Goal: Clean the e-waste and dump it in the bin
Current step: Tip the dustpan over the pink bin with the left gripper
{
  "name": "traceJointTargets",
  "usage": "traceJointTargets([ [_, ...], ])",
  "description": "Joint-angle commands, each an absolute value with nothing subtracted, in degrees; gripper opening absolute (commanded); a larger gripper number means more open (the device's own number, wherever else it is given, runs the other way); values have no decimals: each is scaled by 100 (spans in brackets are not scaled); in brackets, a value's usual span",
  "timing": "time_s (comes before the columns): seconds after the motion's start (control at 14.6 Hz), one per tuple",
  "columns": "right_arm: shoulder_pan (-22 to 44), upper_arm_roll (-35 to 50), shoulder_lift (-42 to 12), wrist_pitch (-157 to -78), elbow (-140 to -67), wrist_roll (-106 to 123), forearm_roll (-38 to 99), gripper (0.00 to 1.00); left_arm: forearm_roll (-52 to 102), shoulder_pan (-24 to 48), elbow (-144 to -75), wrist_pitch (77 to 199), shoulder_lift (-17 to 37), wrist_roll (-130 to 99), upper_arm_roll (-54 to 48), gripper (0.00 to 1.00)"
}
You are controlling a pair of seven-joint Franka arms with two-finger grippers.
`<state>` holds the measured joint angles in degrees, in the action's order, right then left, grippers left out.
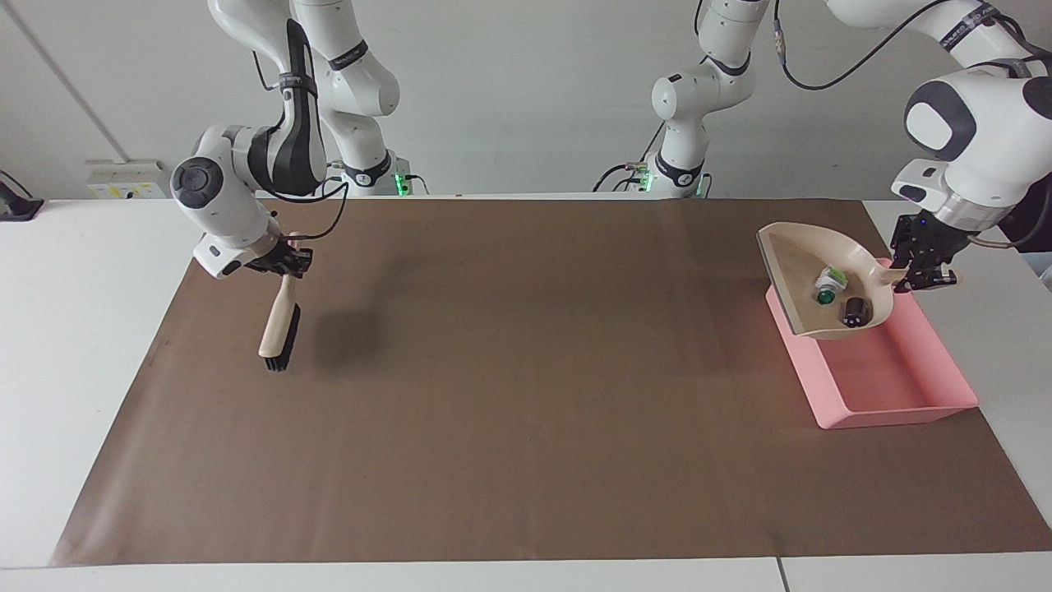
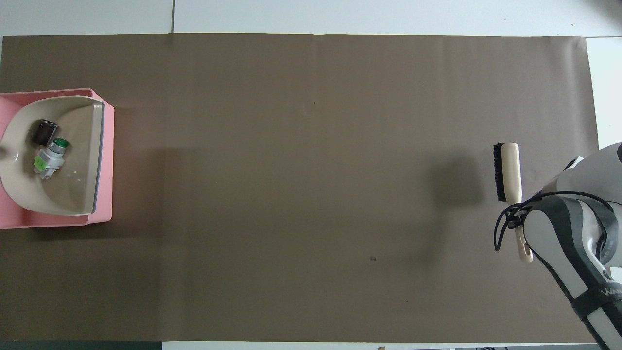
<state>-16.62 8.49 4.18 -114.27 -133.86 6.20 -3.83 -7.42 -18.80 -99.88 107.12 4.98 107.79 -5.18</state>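
Note:
My left gripper (image 1: 925,267) is shut on the handle of the cream dustpan (image 1: 809,263), which it holds raised over the pink bin (image 1: 892,382). Two pieces of e-waste lie in the pan: a green-tipped part (image 1: 828,288) and a dark cylinder (image 1: 856,310). From overhead, the dustpan (image 2: 63,189) covers much of the bin (image 2: 108,146), with the green-tipped part (image 2: 48,158) and dark cylinder (image 2: 43,132) inside it. My right gripper (image 1: 283,265) is shut on the handle of a cream brush (image 1: 277,325), bristles down, just above the mat.
A brown mat (image 1: 526,411) covers most of the white table. The bin stands at the left arm's end of the mat. From overhead, the brush (image 2: 508,170) hangs over the right arm's end of the mat.

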Motion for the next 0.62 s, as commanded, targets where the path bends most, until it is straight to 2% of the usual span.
traceJointTargets([
  [0.0, -1731, 905, 563, -11584, -13570, 817, -483, 0, -1035, -2056, -9712, 10652, 694, 10899, -493, 2],
  [0.55, -1758, 905, 606, -11874, -13807, 835, -483, 2, -3011, -2066, -9808, 11671, 992, 9812, -229, 1],
])
